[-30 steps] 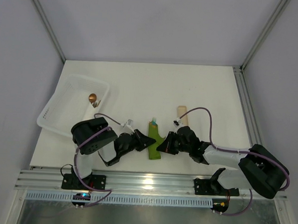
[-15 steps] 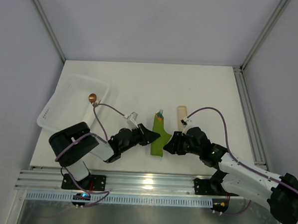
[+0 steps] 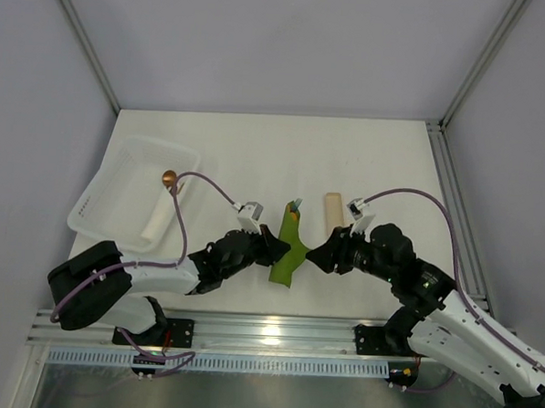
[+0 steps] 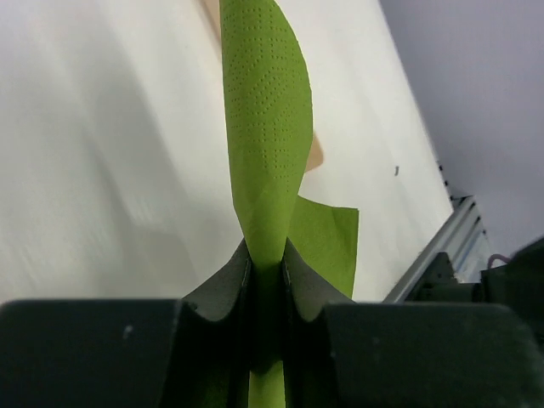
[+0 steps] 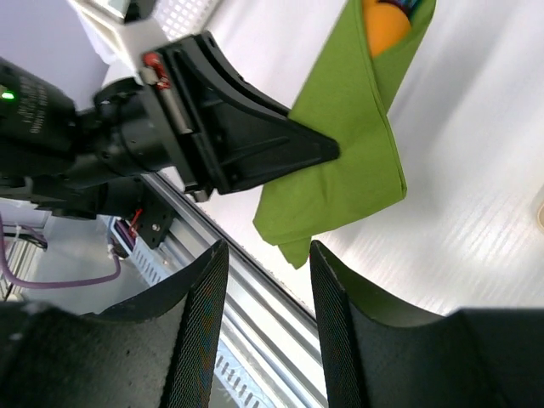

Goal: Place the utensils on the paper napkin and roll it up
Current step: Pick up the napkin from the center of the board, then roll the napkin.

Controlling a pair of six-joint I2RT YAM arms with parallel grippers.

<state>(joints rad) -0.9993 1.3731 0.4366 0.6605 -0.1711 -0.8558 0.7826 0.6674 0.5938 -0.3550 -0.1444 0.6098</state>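
Over the last second our right gripper (image 3: 315,257) let go and backed off, and the paper napkin (image 3: 283,267) got tipped up. Left to right: left gripper (image 3: 277,249) is clamped on the napkin's fold, toward the worktop's (image 3: 257,157) 6 o'clock side, with the utensils (image 3: 294,206) poking out at 12 o'clock. Right gripper's open at its 3 o'clock. Looks mid-roll to us. Next up is probably a regrip so nothing slides out.

Bright, even overhead light, soft faint shadows. Glare on the near metal rail (image 3: 270,332). Left wrist view: table (image 4: 102,170) smeared, paper napkin (image 4: 268,127) crisp.
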